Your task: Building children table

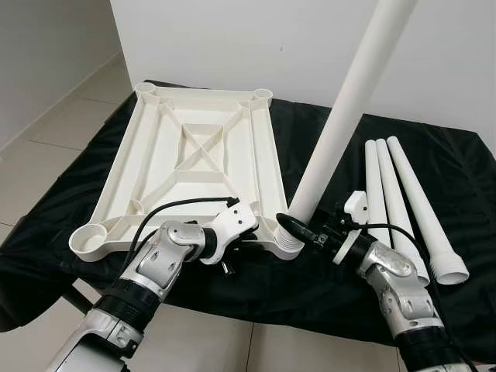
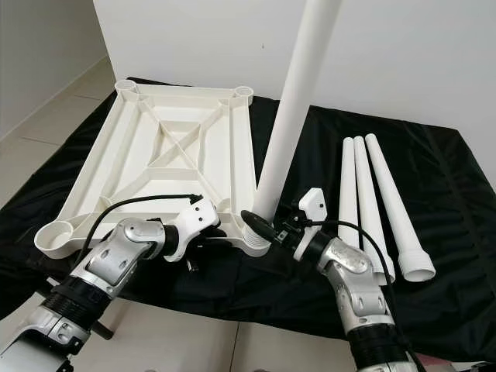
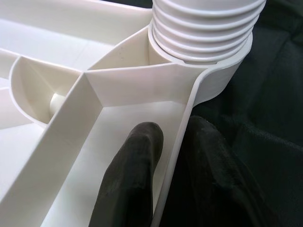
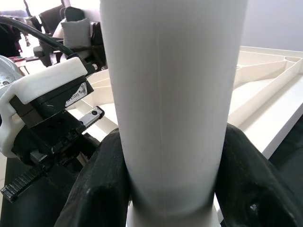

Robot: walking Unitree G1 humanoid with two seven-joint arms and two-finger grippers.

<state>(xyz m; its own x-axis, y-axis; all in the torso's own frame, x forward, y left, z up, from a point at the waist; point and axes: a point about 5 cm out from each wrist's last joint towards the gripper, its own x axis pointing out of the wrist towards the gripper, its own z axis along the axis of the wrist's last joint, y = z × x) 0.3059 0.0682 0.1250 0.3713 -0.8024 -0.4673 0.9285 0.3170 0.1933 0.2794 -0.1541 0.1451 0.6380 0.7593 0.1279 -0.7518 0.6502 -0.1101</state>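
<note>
1. My left gripper [image 1: 246, 235] pinches the near edge of the white table top [image 1: 186, 155], which lies upside down on the black cloth [image 1: 465, 178]. One finger [image 3: 130, 179] is inside the rim and one is outside. If this pinch slips, the top can slide away when I push on the leg.
2. The leg [image 1: 341, 116] stands in the near right corner hole [image 1: 285, 242], leaning a bit to the right. If it stays crooked, I think its ridged end can jam and not go in.
3. My right gripper [image 1: 298, 230] hugs the leg low down, just above the hole. If I let go early, the tall leg can tip over.
4. Three more legs [image 1: 403, 198] lie on the right. A falling leg can knock them.
</note>
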